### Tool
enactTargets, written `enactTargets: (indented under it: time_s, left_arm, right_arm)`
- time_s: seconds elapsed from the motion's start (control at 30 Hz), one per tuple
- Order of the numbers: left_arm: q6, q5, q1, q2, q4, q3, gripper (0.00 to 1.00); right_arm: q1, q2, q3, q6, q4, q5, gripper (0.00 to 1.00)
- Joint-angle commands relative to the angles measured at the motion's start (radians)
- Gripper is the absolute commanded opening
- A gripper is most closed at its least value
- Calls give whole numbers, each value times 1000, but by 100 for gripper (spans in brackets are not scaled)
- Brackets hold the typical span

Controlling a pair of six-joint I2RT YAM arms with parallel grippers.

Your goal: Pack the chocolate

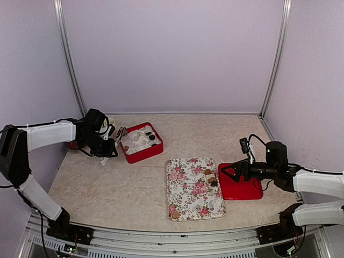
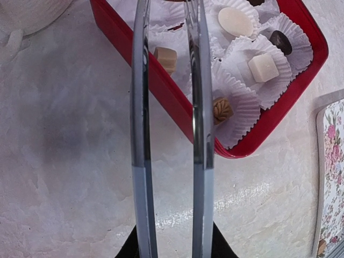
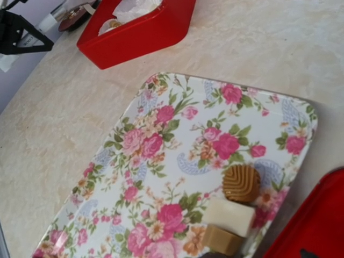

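Right claw [image 1: 228,172] released, empty. 4 chocolates [image 3: 230,216] sit on the floral tray's [image 1: 185,201] right edge, just left of it. Left claw [image 1: 110,146] grasps tongs [image 2: 141,134] over the far red box [image 1: 141,155]. We judge the right arm nearer.

Some chocolate pieces [image 2: 263,67] sit in red box [image 1: 145,155] liners, others on floral tray [image 1: 185,199].

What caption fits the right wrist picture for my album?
Four chocolates sit together on the floral tray, red box behind.

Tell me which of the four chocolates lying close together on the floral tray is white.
The square piece in the middle, between the round ridged brown one and the tan block; it alone is cream-white.
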Motion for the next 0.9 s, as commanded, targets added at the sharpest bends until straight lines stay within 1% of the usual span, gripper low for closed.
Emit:
enactTargets:
  time_s: [0.0, 0.37, 0.6, 0.87]
  left_arm:
    - [4, -21, 1, 25, 40, 33, 24]
    - [5, -26, 8, 43, 54, 34, 30]
    - [8, -20, 8, 53, 59, 41, 31]
    - [9, -4, -4, -16, 59, 50, 31]
  right_arm:
    - [10, 12, -10, -1, 26, -1, 100]
    - [10, 23, -9, -4, 30, 2, 100]
    - [10, 27, -9, -5, 29, 3, 100]
    - [10, 18, 1, -7, 16, 4, 100]
